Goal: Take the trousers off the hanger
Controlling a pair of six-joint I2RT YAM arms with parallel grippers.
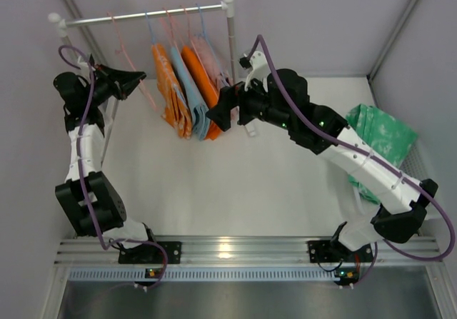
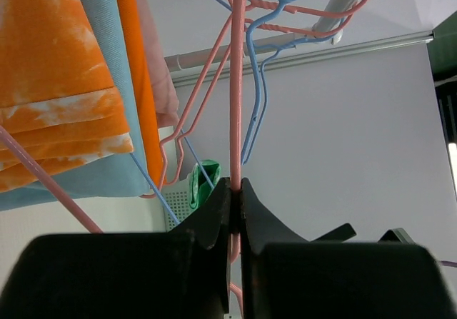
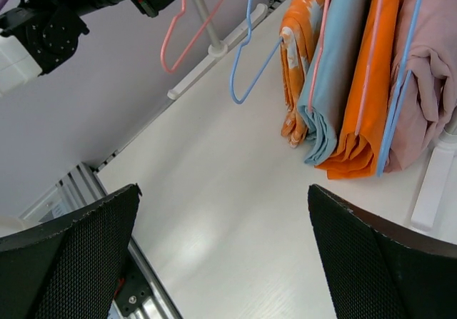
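Fingers (image 2: 213, 218) pinch hanger (image 2: 236, 83); overhead, perhaps bare.

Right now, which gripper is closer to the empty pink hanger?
Left. The left gripper is shut on the pink hanger, touching its wire. The right gripper is open on the other side of the hanging orange and blue clothes, apart from the hanger.

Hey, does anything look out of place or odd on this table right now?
The mint-green trousers lie bunched at the right edge of the table, off the rack where the other clothes hang. The left claw is shut on a bare pink hanger. Nothing looks spilled or damaged.
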